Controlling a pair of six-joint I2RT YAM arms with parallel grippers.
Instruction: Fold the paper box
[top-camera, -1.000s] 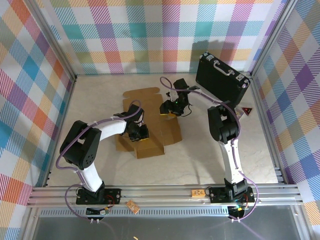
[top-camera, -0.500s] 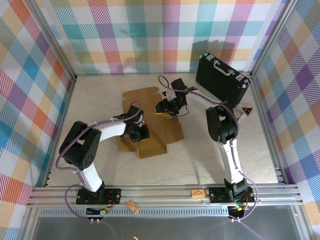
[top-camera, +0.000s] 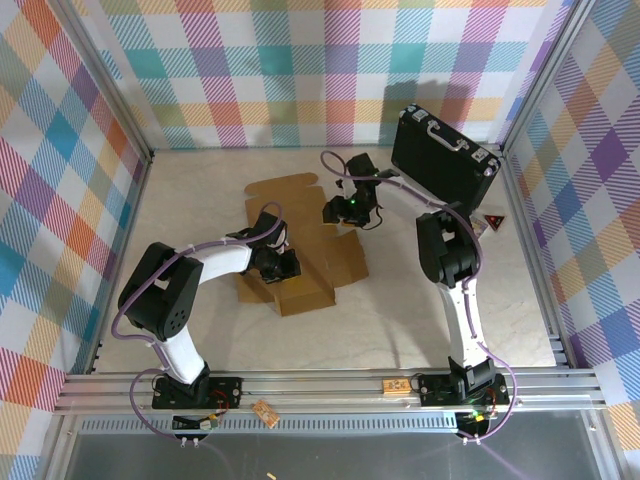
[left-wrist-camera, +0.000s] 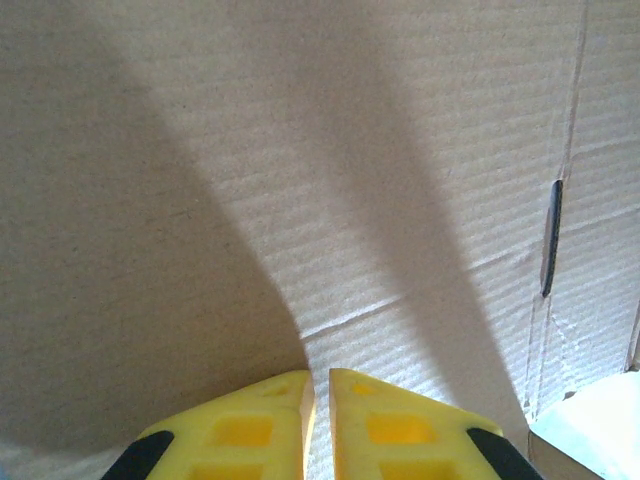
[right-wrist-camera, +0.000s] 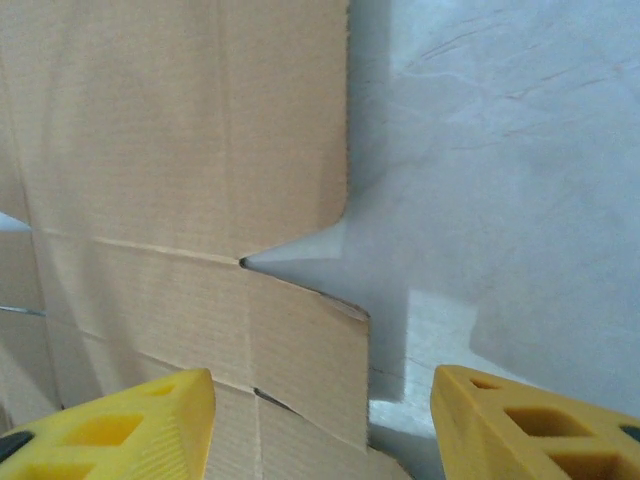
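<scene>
The paper box (top-camera: 305, 262) lies as a brown corrugated sheet, mostly flat, in the middle of the table, with one panel reaching back left. My left gripper (top-camera: 281, 266) rests on its middle. In the left wrist view its yellow fingertips (left-wrist-camera: 322, 385) are shut, with only a sliver between them, pressed close to the cardboard (left-wrist-camera: 330, 180). My right gripper (top-camera: 343, 209) hovers over the sheet's far right edge. Its fingers (right-wrist-camera: 320, 400) stand partly open above a notched flap (right-wrist-camera: 190, 150) and bare table, and hold nothing.
A black hard case with silver trim (top-camera: 445, 155) stands at the back right, close behind the right arm. A small red triangle (top-camera: 493, 222) lies by the right wall. Two small wooden pieces (top-camera: 398, 386) sit on the front rail. Checked walls enclose the table.
My right gripper has shifted slightly back and to the right over the sheet's edge, and the cardboard has moved a little under it. The left gripper stays on the sheet.
</scene>
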